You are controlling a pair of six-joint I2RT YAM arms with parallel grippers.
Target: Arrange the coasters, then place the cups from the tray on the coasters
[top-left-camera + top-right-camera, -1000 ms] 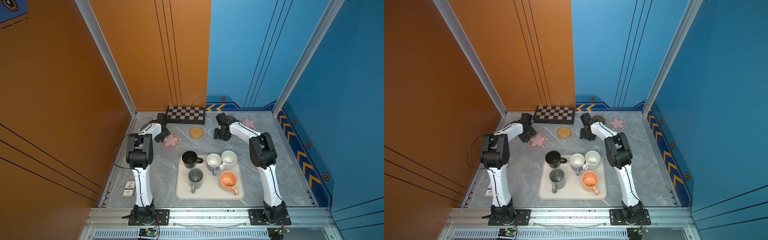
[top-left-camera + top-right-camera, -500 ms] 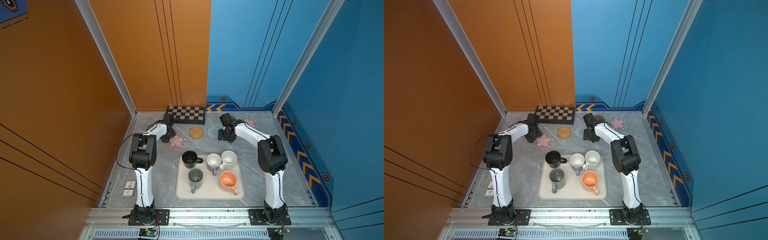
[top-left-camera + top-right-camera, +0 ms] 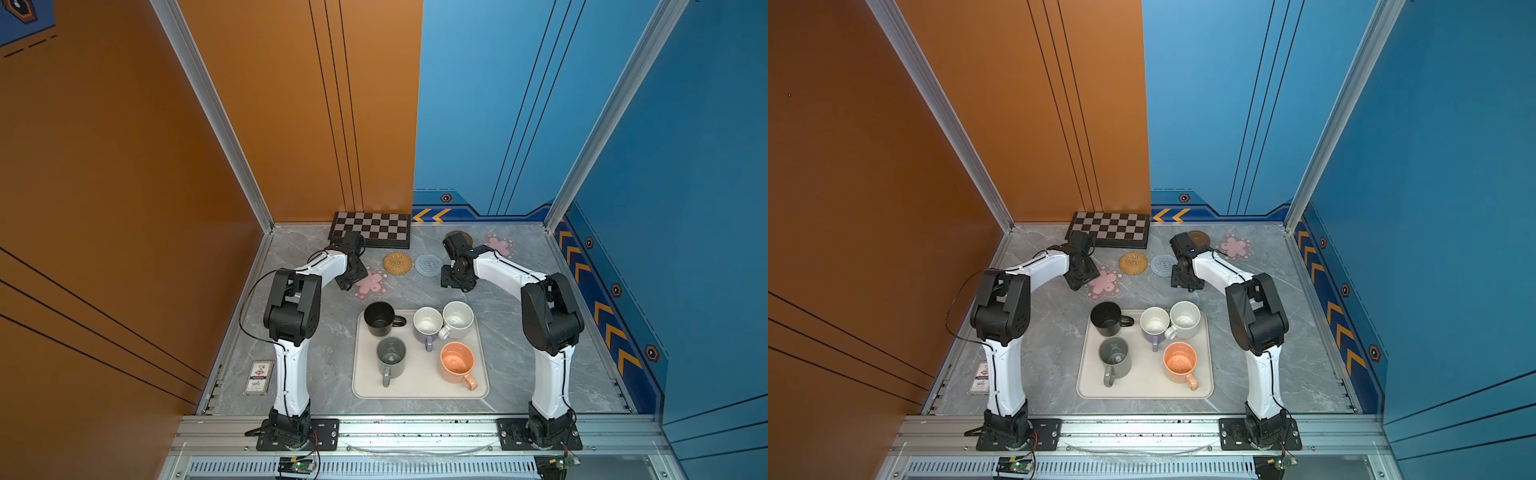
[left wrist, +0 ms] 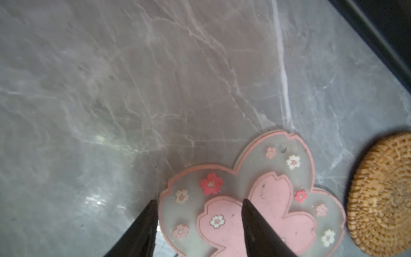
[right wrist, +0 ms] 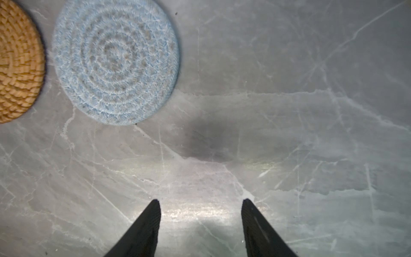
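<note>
The grey marble counter [image 3: 507, 332] carries everything. Nearest the arm bases sits the cream tray [image 3: 419, 376] with all five mugs upright on it: black mug [image 3: 379, 318], grey mug [image 3: 390, 356], lavender mug [image 3: 427, 326], speckled mug [image 3: 457, 319] and peach mug [image 3: 456, 361]. None is on a coaster yet, so I judge the work is at the arranging stage. The lavender and speckled ones stand tight together, which may hamper a grasp.

Against the back wall lies the chequered board [image 3: 371, 227]. It is no part of the job, but it limits room behind the row.

Between board and tray run the pink flower coaster [image 3: 372, 282], the rattan coaster [image 3: 397, 263] just beside it, then the blue coaster [image 3: 429, 264]. The wooden disc [image 3: 466, 238], partly hidden by the right arm, and the second flower coaster [image 3: 498, 245] lie further back, out of line, and probably want pulling forward.

The left pincer [image 4: 199, 202] hangs low over the pink flower coaster with its jaws about half apart. One tip is over a petal and the other at the rim. It grips nothing, and I cannot tell whether it touches. The right pincer [image 5: 200, 201], likewise half apart and empty, is over bare counter near the blue coaster, a likely spot for the next one.

A card pack [image 3: 258, 377] lies by the left arm's base, well clear.
</note>
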